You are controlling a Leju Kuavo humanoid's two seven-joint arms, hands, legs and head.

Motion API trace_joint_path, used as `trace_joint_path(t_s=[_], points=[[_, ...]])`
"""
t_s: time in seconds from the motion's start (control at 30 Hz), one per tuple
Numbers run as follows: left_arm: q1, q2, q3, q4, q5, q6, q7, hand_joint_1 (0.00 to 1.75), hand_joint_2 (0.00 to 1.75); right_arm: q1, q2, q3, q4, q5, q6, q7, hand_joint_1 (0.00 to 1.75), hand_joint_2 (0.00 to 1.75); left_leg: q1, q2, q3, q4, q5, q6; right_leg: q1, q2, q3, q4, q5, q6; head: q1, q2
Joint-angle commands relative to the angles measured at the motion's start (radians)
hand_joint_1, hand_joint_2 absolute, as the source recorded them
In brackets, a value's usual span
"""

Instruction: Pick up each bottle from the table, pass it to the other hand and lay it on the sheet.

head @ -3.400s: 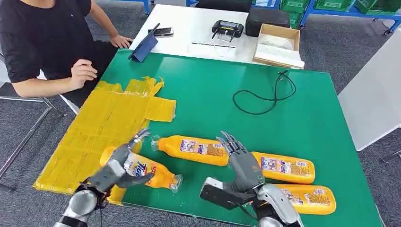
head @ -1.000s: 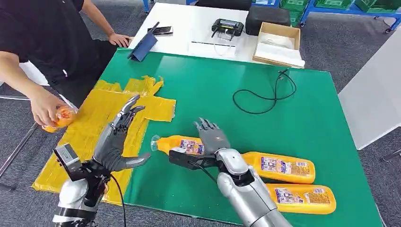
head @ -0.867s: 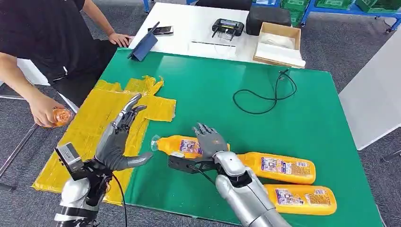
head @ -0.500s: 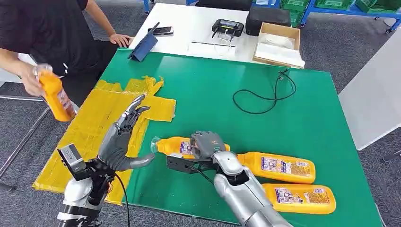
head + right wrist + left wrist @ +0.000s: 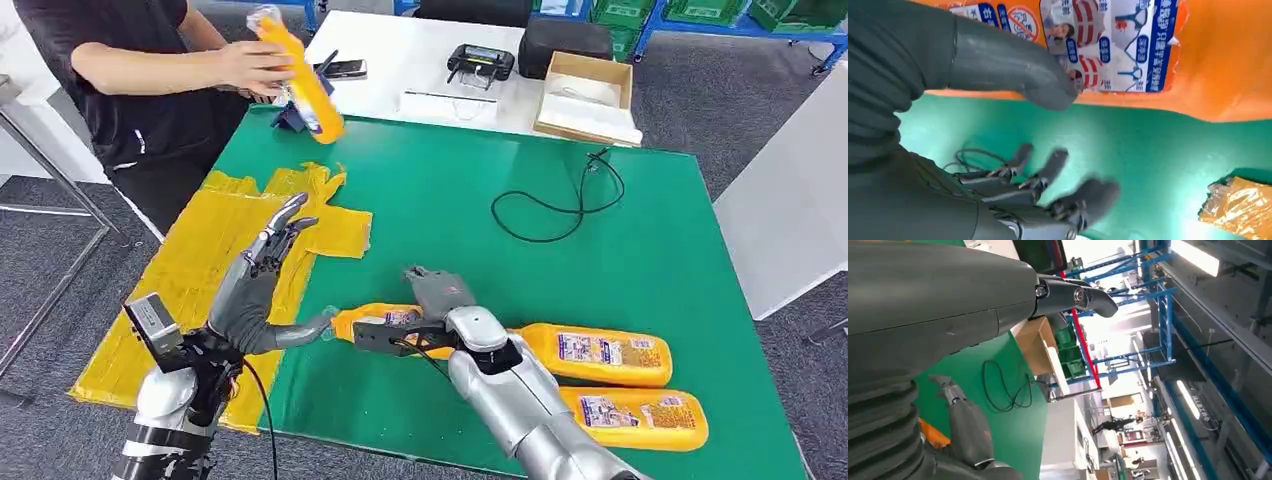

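Observation:
An orange bottle [image 5: 375,322] lies on the green table [image 5: 480,160], its clear cap close to my left hand's thumb. My right hand [image 5: 440,295] sits over its middle. In the right wrist view the thumb [image 5: 1013,65] presses on the bottle's label [image 5: 1128,45], while the fingers [image 5: 1048,185] stay spread and apart from it. My left hand [image 5: 255,290] is raised, open and empty at the edge of the yellow sheet [image 5: 190,280]. Two more orange bottles [image 5: 600,355] [image 5: 635,418] lie to the right. A person holds another bottle [image 5: 300,75] above the far left corner.
A black cable [image 5: 560,200] loops on the far right part of the table. On the white table behind stand a cardboard box [image 5: 590,95], a controller [image 5: 480,60] and a phone [image 5: 345,68]. The person [image 5: 130,80] sits at the left.
The person has lifted a bottle from beside the sheet up over the table's far left corner. My right hand has settled onto the near bottle, which shifted slightly toward me.

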Motion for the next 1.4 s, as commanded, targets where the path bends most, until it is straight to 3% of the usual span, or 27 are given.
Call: trace_joint_path(t_s=[0.03,0.13,0.2,0.3,0.33,0.5,0.9,0.97,1.07,1.1,1.13,1.23,1.4], points=[[0.042,-0.013,0.028,0.002,-0.018,0.010,-0.023,0.00,1.75,0.116,-0.047,-0.009,-0.023,0.031,-0.078,0.043,0.00,1.75,0.002,-0.002,0.001,-0.002,0.001,-0.002,0.001,0.001,0.003,-0.003,0.001,-0.002,0.000,0.000],[0.103,-0.029,0.046,-0.030,-0.042,0.013,-0.046,0.00,1.75,0.191,-0.046,-0.094,-0.201,0.051,-0.214,0.015,0.00,1.75,0.001,-0.002,0.003,-0.002,0.001,-0.002,0.001,0.000,0.004,-0.003,0.000,-0.002,0.000,0.000],[0.126,-0.035,0.053,-0.042,-0.048,0.009,-0.051,0.00,1.75,0.233,-0.038,-0.138,-0.352,0.062,-0.226,-0.021,0.00,1.75,0.001,-0.002,0.002,-0.001,0.000,-0.002,0.001,0.000,0.004,-0.002,0.000,-0.002,0.000,0.000],[0.199,-0.044,0.073,-0.094,-0.058,0.015,-0.066,0.00,1.75,0.376,-0.047,-0.144,-0.667,0.094,-0.373,-0.128,0.00,1.75,0.001,-0.002,0.000,0.001,-0.001,-0.002,0.001,0.002,0.002,0.000,-0.002,-0.002,0.000,0.000],[0.229,-0.053,0.084,-0.108,-0.059,0.010,-0.072,0.00,1.75,0.424,-0.055,-0.137,-0.751,0.126,-0.402,-0.140,0.00,1.75,0.001,0.000,-0.003,0.000,-0.001,-0.002,0.001,0.003,0.009,-0.001,0.000,-0.002,0.001,0.000],[0.259,-0.065,0.083,-0.132,-0.085,0.003,-0.086,0.00,1.75,0.497,-0.067,-0.131,-0.857,0.120,-0.501,-0.206,0.00,1.75,0.001,-0.002,-0.007,0.001,-0.001,-0.001,0.001,0.000,0.005,0.000,-0.001,-0.001,0.000,0.000],[0.251,-0.061,0.085,-0.138,-0.081,0.003,-0.075,0.00,1.75,0.507,-0.072,-0.121,-0.867,0.130,-0.522,-0.233,0.00,1.75,0.001,0.000,-0.010,0.000,0.000,-0.001,0.001,0.002,0.001,0.000,0.000,-0.001,0.000,0.000],[0.250,-0.058,0.083,-0.141,-0.074,0.002,-0.065,0.00,1.75,0.514,-0.081,-0.106,-0.870,0.196,-0.474,-0.207,0.00,1.75,0.001,-0.001,-0.011,0.000,0.000,-0.001,0.001,0.001,0.001,0.000,0.000,-0.001,0.000,0.000],[0.235,-0.044,0.084,-0.110,-0.062,-0.007,-0.066,0.00,1.75,0.480,-0.095,-0.098,-0.754,0.221,-0.326,-0.134,0.00,1.75,0.001,-0.001,-0.009,0.000,-0.001,-0.002,0.001,0.002,0.002,-0.001,0.000,-0.002,0.000,0.000],[0.225,-0.042,0.088,-0.094,-0.059,-0.016,-0.069,0.00,1.75,0.445,-0.109,-0.089,-0.671,0.314,-0.242,-0.035,0.00,1.75,0.001,0.000,-0.009,-0.001,0.000,-0.001,0.001,0.002,0.002,-0.001,0.001,-0.001,0.000,0.000],[0.201,-0.039,0.089,-0.068,-0.057,-0.025,-0.071,0.00,1.75,0.400,-0.097,-0.108,-0.558,0.247,-0.218,-0.032,0.00,1.75,0.001,0.001,-0.007,-0.001,-0.001,-0.002,0.001,0.004,0.005,-0.002,0.000,-0.003,0.000,0.000],[0.166,-0.037,0.084,-0.041,-0.057,-0.026,-0.062,0.00,1.75,0.327,-0.087,-0.134,-0.402,0.219,-0.222,-0.019,0.00,1.75,0.001,0.001,-0.007,-0.003,0.002,-0.002,0.001,0.004,0.005,-0.004,0.003,-0.002,0.000,0.000],[0.165,-0.030,0.081,-0.049,-0.053,-0.016,-0.052,0.00,1.75,0.317,-0.084,-0.149,-0.394,0.206,-0.201,-0.021,0.00,1.75,0.000,-0.001,-0.011,-0.001,0.003,0.000,0.000,0.001,0.001,-0.001,0.003,-0.003,0.001,0.000]])
